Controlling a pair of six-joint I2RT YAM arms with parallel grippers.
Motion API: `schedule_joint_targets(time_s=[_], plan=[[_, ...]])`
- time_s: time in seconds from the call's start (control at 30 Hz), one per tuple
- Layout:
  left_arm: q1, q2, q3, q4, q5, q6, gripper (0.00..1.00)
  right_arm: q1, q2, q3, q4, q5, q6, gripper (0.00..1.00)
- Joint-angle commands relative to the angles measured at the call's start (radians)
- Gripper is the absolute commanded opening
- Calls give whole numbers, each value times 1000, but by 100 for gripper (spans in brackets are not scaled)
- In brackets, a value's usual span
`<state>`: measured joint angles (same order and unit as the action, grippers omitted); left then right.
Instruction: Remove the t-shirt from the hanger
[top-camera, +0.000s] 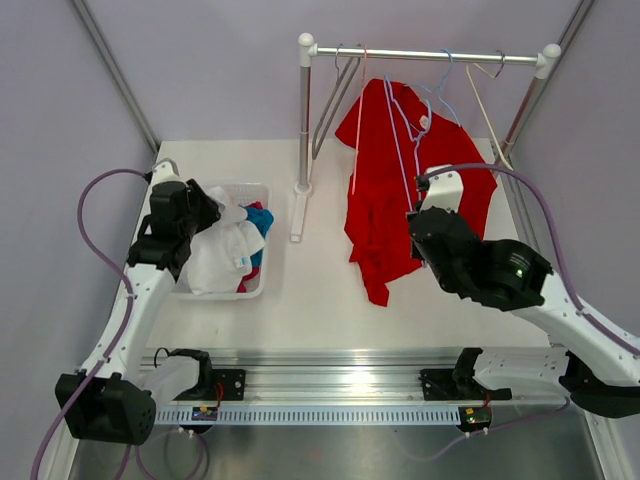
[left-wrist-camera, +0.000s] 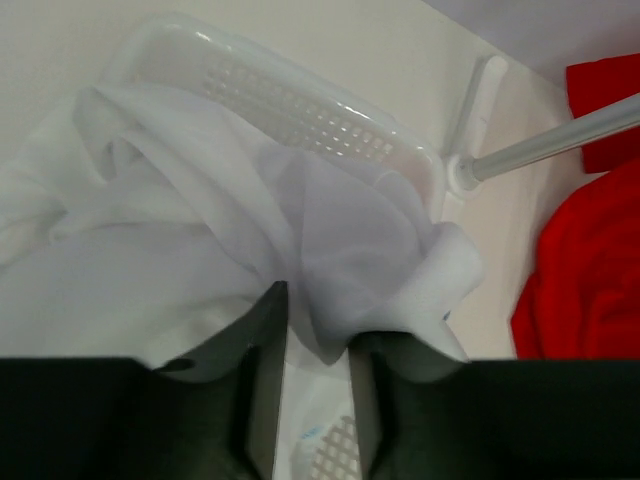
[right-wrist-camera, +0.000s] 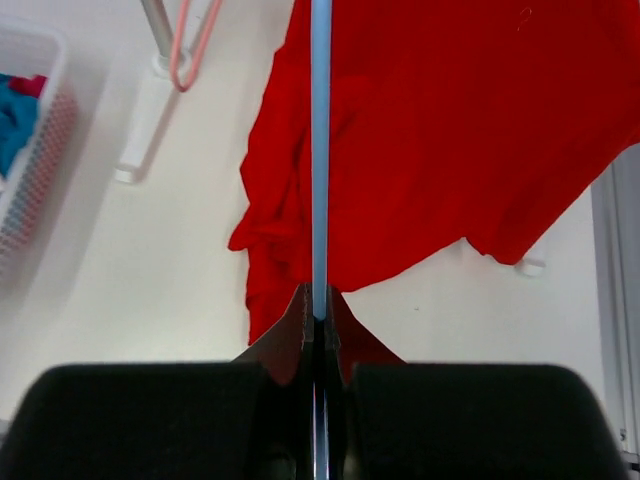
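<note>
A red t-shirt (top-camera: 372, 200) hangs crumpled on a light-blue wire hanger (top-camera: 397, 125) on the clothes rack (top-camera: 430, 55). My right gripper (top-camera: 418, 185) is in front of the shirt, shut on a thin straight bar of that hanger. In the right wrist view the bar (right-wrist-camera: 320, 150) runs up from the closed gripper (right-wrist-camera: 318, 305) across the red shirt (right-wrist-camera: 450, 130). My left gripper (top-camera: 213, 207) is over the white basket (top-camera: 264, 188). Its jaws stand apart (left-wrist-camera: 318, 310), with a fold of a white garment (left-wrist-camera: 180, 220) lying between and over the tips.
The basket's rim (left-wrist-camera: 300, 95) holds the white garment (top-camera: 220, 255) and blue and red clothes (top-camera: 260, 220). A pink hanger (top-camera: 358, 110), a grey one (top-camera: 335, 100) and a cream one (top-camera: 485, 100) hang bare on the rail. The rack's left post (top-camera: 303, 120) stands beside the basket.
</note>
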<state>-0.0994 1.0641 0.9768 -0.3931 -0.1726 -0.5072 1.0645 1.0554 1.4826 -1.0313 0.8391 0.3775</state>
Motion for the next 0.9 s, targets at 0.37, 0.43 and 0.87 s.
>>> schedule_joint_targets(time_s=[0.37, 0.43, 0.87], plan=[[15, -335, -73, 72, 330, -48, 99, -323, 222, 97, 229, -274, -215, 0], [10, -413, -70, 95, 462, -16, 99, -359, 261, 123, 246, -297, -230, 0], [-261, -677, -211, 56, 817, 165, 99, -503, 469, 303, 336, -434, -269, 0]])
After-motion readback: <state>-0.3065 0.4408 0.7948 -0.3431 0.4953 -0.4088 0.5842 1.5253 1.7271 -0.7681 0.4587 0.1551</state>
